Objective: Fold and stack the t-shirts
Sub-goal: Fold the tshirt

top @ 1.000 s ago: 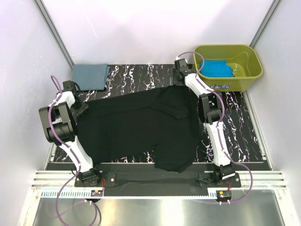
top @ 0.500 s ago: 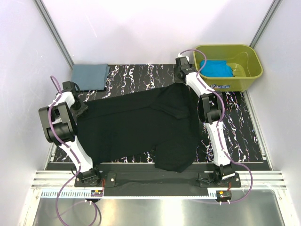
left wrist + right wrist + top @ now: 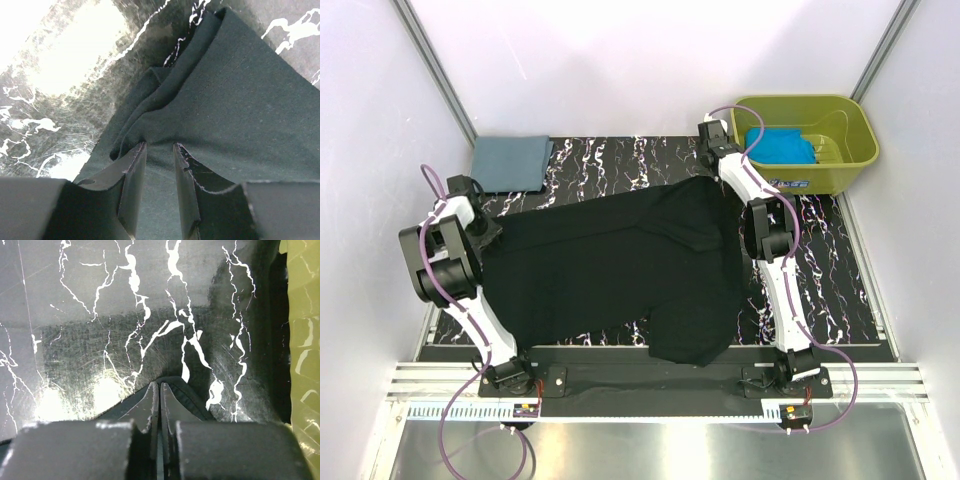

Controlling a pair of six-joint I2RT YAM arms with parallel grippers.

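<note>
The black t-shirt (image 3: 620,265) lies spread across the middle of the marbled black tabletop (image 3: 620,160), pulled out between the two arms. Pale wall panels (image 3: 370,120) close in the table at the left, back and right. At the left edge of the frame, the left gripper (image 3: 160,146) has its fingers narrowed on a bunched fold of the shirt. A folded slate grey-blue t-shirt (image 3: 510,162) sits at the upper left. The right gripper (image 3: 159,386), fingers pressed together, pinches the black shirt's far edge. At the upper right, an olive-green tub (image 3: 855,160) holds the turquoise t-shirt (image 3: 778,145).
</note>
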